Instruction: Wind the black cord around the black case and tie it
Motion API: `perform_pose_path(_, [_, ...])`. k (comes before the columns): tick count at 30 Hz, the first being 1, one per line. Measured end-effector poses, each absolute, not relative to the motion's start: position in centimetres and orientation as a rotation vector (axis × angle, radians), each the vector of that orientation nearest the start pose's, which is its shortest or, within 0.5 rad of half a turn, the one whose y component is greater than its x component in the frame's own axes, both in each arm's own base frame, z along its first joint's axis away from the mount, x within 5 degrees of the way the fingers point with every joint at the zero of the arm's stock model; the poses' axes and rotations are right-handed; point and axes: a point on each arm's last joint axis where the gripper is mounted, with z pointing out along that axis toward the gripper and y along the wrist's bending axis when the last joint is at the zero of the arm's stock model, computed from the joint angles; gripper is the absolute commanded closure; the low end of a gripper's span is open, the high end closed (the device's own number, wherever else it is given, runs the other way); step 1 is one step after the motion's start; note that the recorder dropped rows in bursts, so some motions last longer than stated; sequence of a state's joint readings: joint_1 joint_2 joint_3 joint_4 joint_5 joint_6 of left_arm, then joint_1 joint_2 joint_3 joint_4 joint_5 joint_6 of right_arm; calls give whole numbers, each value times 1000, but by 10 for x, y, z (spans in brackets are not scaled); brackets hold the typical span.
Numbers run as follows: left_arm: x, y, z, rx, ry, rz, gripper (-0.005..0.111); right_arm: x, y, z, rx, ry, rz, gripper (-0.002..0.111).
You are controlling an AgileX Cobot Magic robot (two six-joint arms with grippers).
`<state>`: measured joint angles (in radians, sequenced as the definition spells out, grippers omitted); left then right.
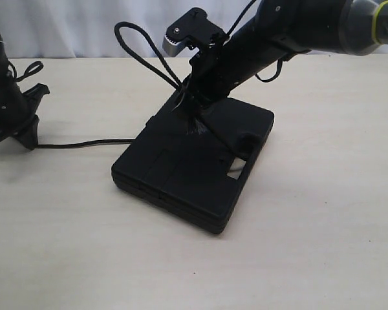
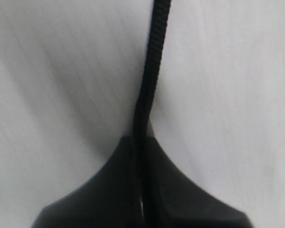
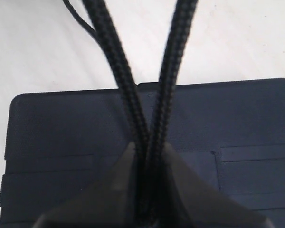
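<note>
The black case (image 1: 194, 165) lies flat in the middle of the table, its handle slot toward the right front. My right gripper (image 1: 193, 98) hangs over the case's far edge, shut on the black cord's (image 1: 139, 55) looped end. Both strands (image 3: 133, 104) run out between the fingers over the case (image 3: 256, 123). The frayed end (image 1: 195, 124) dangles just under the gripper above the lid. From the case's left side the cord trails along the table to my left gripper (image 1: 22, 126), which is shut on a single strand (image 2: 149, 71).
The surface is a pale wooden table (image 1: 310, 258). A white backdrop (image 1: 84, 26) runs along its far edge. The right arm (image 1: 297, 29) reaches in from the upper right above the case.
</note>
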<state>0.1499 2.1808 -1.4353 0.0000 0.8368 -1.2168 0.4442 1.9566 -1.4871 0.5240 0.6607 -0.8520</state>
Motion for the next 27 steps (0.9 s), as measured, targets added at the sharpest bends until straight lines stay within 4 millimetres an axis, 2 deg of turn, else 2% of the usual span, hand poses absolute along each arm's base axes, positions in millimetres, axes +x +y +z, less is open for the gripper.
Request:
perform_pose_path(7, [408, 62, 106, -1932, 2387, -63, 107, 377, 211, 225, -1178, 2242, 410, 104])
perform_pose_path(10, [409, 62, 106, -1808, 2463, -68, 107, 377, 211, 225, -1179, 2243, 411, 104])
perform_pose_path(17, [417, 63, 115, -1239, 2672, -84, 107, 377, 211, 225, -1175, 2240, 408, 104])
perform_pose_path(20, [419, 63, 135, -946, 2709, -74, 107, 377, 211, 225, -1175, 2240, 408, 104])
perform_pose_path(27, [414, 59, 196, -286, 2701, 21, 107, 377, 211, 225, -1174, 2239, 407, 104])
